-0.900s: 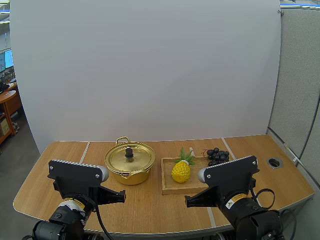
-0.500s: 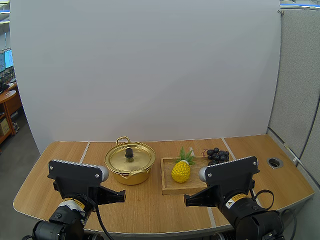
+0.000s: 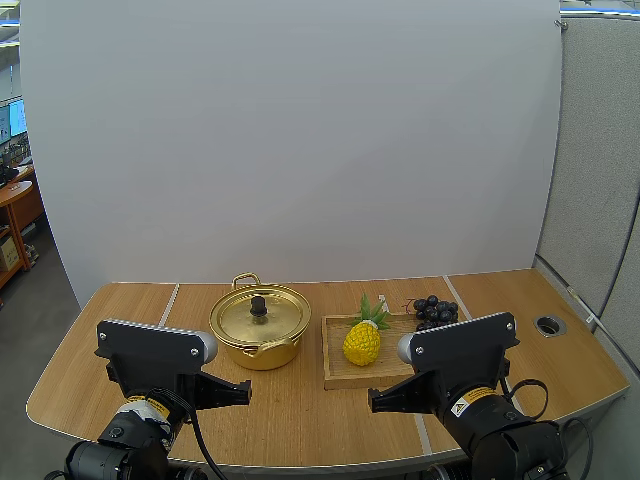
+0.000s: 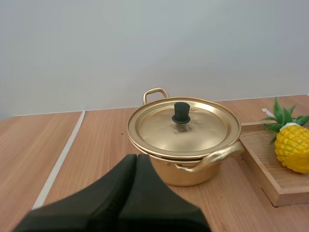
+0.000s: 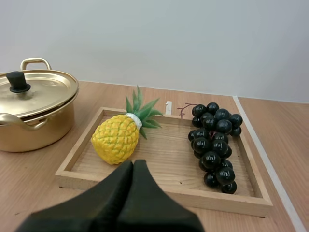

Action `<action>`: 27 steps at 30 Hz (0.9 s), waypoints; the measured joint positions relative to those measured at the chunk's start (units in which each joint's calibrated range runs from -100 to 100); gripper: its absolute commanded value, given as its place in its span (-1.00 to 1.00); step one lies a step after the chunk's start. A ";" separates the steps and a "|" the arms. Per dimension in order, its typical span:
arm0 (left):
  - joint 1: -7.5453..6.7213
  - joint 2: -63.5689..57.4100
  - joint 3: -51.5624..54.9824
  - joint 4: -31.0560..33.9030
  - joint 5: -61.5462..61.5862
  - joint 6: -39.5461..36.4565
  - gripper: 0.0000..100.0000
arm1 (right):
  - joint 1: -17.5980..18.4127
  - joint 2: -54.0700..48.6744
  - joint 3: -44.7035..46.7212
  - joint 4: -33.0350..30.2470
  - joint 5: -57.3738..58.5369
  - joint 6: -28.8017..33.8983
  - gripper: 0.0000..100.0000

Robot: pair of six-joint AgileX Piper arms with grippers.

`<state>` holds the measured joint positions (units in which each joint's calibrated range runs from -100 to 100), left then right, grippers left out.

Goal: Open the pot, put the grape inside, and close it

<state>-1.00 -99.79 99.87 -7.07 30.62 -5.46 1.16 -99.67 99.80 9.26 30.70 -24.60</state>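
Observation:
A gold pot [image 3: 259,327] with its lid on and a black knob [image 3: 258,305] stands on the table, left of centre. A bunch of dark grapes [image 3: 434,311] lies at the right end of a wooden tray [image 3: 336,371]. My left gripper [image 4: 136,158] is shut on nothing, its tips just short of the pot [image 4: 186,145], low over the table. My right gripper [image 5: 133,164] is also shut and empty, at the tray's [image 5: 159,189] near rim, with the grapes [image 5: 215,140] beyond it to the right.
A yellow toy pineapple [image 3: 363,337] lies in the tray beside the grapes; it also shows past my right gripper as the pineapple [image 5: 118,137]. A round grommet hole [image 3: 549,324] sits at the table's right. Bare wood lies in front of the pot and tray.
My right arm has shifted very slightly to the left. The pot, tray, grapes and left arm have stayed put.

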 measured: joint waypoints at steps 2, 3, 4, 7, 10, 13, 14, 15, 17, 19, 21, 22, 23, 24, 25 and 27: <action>0.00 0.00 -1.42 0.00 0.68 0.00 -1.00 | 0.00 0.00 -0.43 -0.45 -0.43 0.00 -1.00; 0.00 0.00 -2.97 0.00 0.68 0.00 -1.00 | 0.00 0.00 -1.34 -0.45 -0.13 0.00 -1.00; 0.00 0.00 -4.87 0.00 0.68 0.00 -1.00 | 0.00 0.00 -2.41 -0.45 0.26 0.00 -1.00; 0.00 0.00 -10.45 0.00 0.11 0.00 -1.00 | 0.00 0.00 -7.51 0.16 0.25 0.00 -1.00; 0.00 -0.11 -16.36 0.00 -0.09 0.00 -1.00 | 0.00 0.00 -13.70 0.36 0.95 0.00 -1.00; 0.00 -0.11 -22.73 0.00 0.08 0.79 -1.00 | 0.00 -0.12 -20.08 0.42 5.87 0.00 -1.00; 0.00 -0.11 -24.97 0.00 0.08 1.19 -1.00 | 0.00 -0.12 -22.20 0.52 7.86 0.00 -1.00; 0.00 -0.21 -27.15 0.14 0.51 1.43 -1.00 | 0.00 -0.12 -24.27 0.52 10.32 0.00 -1.00; 0.00 -0.21 -31.47 0.24 2.43 1.68 -1.00 | 0.00 -0.24 -27.68 0.52 14.99 0.00 -1.00; 0.00 -0.21 -35.28 0.24 6.20 1.68 -1.00 | 0.00 -0.24 -30.49 0.56 18.93 0.00 -1.00; 0.00 -0.21 -39.64 0.34 13.27 1.78 -1.00 | 0.00 -0.24 -34.65 0.82 25.12 0.00 -1.00; 0.00 -0.21 -41.80 0.34 17.11 1.78 -1.00 | 0.00 -0.24 -36.22 1.09 27.88 0.00 -1.00; 0.00 -0.21 -43.44 0.34 19.87 1.88 -1.00 | 0.00 -0.24 -37.57 1.36 31.19 0.00 -1.00; 0.00 -0.21 -45.31 0.34 22.99 1.97 -1.00 | 0.00 -0.24 -39.16 1.77 34.27 0.00 -1.00; 0.00 -0.21 -46.97 0.45 25.69 2.08 -1.00 | 0.00 -0.24 -40.70 2.38 36.98 0.00 -1.00; 0.00 -0.21 -49.65 0.45 29.62 2.19 -1.00 | 0.00 -0.33 -42.86 3.04 40.14 0.00 -1.00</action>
<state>-1.00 -100.00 50.23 -6.62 60.24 -3.27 1.16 -100.00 56.94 12.30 70.83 -24.60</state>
